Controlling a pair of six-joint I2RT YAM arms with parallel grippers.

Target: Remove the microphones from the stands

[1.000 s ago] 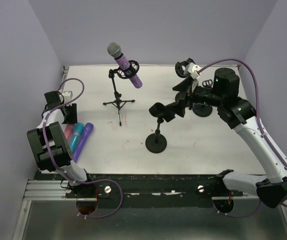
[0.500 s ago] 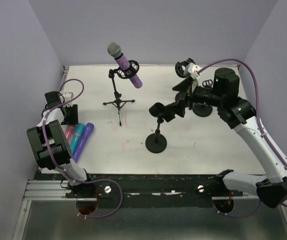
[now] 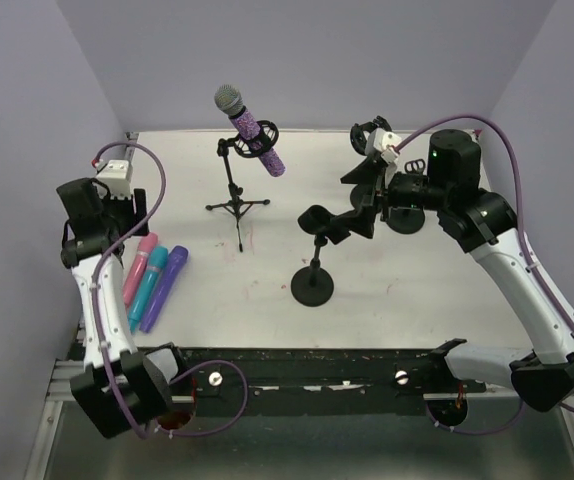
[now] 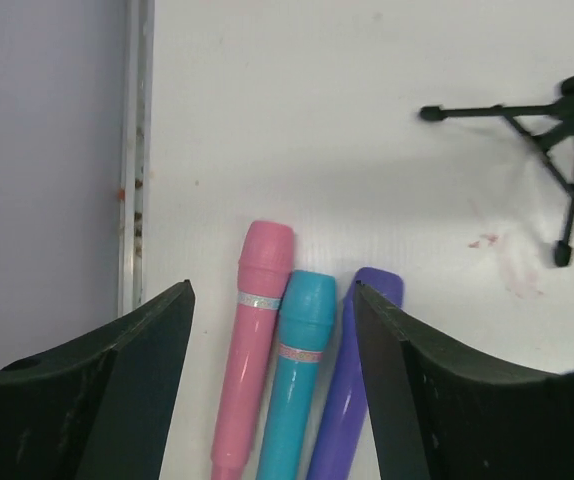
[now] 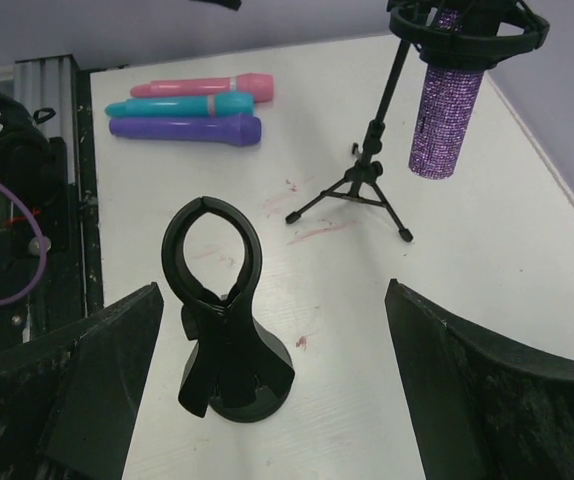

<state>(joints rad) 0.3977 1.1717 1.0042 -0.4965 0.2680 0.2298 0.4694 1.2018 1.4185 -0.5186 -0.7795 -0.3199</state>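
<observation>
The microphone (image 3: 251,128), purple glitter with a grey mesh head, sits tilted in the ring clip of a black tripod stand (image 3: 236,203) at the back of the table. In the right wrist view the microphone (image 5: 446,118) hangs in its stand (image 5: 370,172) at the top right. My right gripper (image 3: 359,198) hovers open to the right of it, and its jaws (image 5: 272,292) hold nothing. Over the table's left side my left gripper (image 3: 132,222) is open and empty (image 4: 271,290), above three loose toy microphones.
Pink (image 4: 252,365), teal (image 4: 295,385) and purple (image 4: 349,400) toy microphones lie side by side near the left edge. An empty round-base stand (image 3: 313,284) with a loop clip (image 5: 212,248) stands mid-table. Another stand (image 3: 404,219) is at the back right.
My left arm has lifted up and away from the three loose microphones, and its jaws have widened. The right arm has shifted only slightly.
</observation>
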